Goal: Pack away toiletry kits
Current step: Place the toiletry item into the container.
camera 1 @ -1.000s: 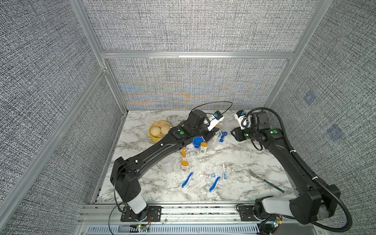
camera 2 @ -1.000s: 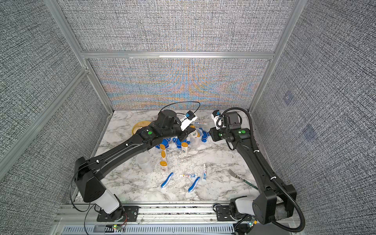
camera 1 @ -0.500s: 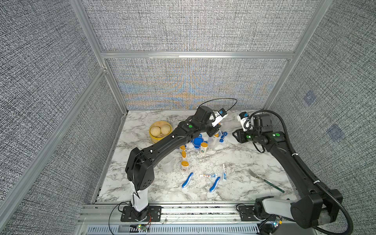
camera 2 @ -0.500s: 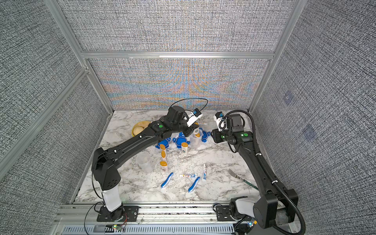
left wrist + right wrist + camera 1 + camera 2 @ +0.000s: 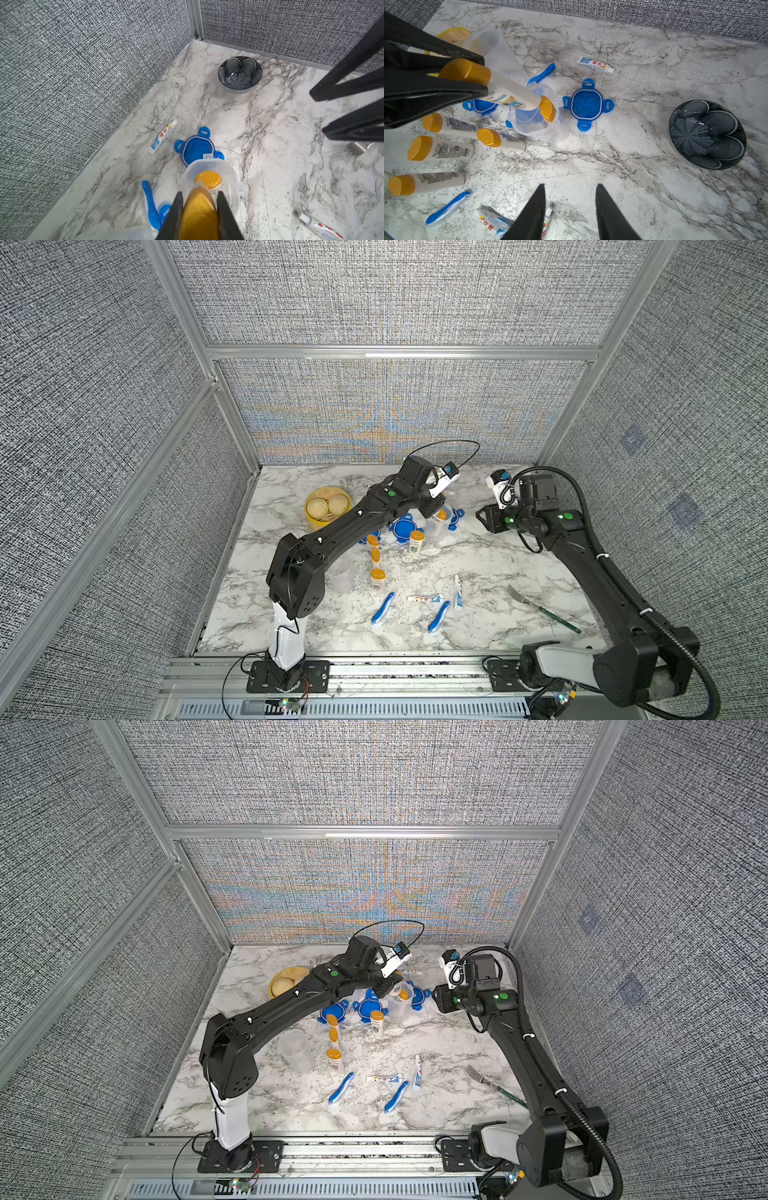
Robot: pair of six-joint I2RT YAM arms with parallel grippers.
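Right wrist view: the left hand [image 5: 484,75] is closed narrowly on the orange cap of a white bottle [image 5: 512,93]. It holds the bottle tilted, lower end at the mouth of an open clear jar [image 5: 532,133] that stands upright on the marble table [image 5: 633,166]. A second orange cap [image 5: 547,109] shows inside the jar's rim, right against the held bottle's lower end. One blue lid [image 5: 586,105] lies just beside the jar. Another lid [image 5: 478,106] lies on the opposite side, partly hidden by the bottle. Four spare bottles stand upright near the jar, the nearest one [image 5: 501,140] almost touching it. A toothbrush [image 5: 544,72] and a toothpaste tube [image 5: 595,64] lie beyond the jar, toward the wall. The right hand [image 5: 570,187] hovers over the table with its jaws moderately apart and nothing between them. A dark bowl [image 5: 707,135] sits well apart from the jar. In a top view, two front toothbrushes [image 5: 383,608] and two front tubes [image 5: 424,598] lie near the table's front edge, with a fork [image 5: 540,608] off to their right.
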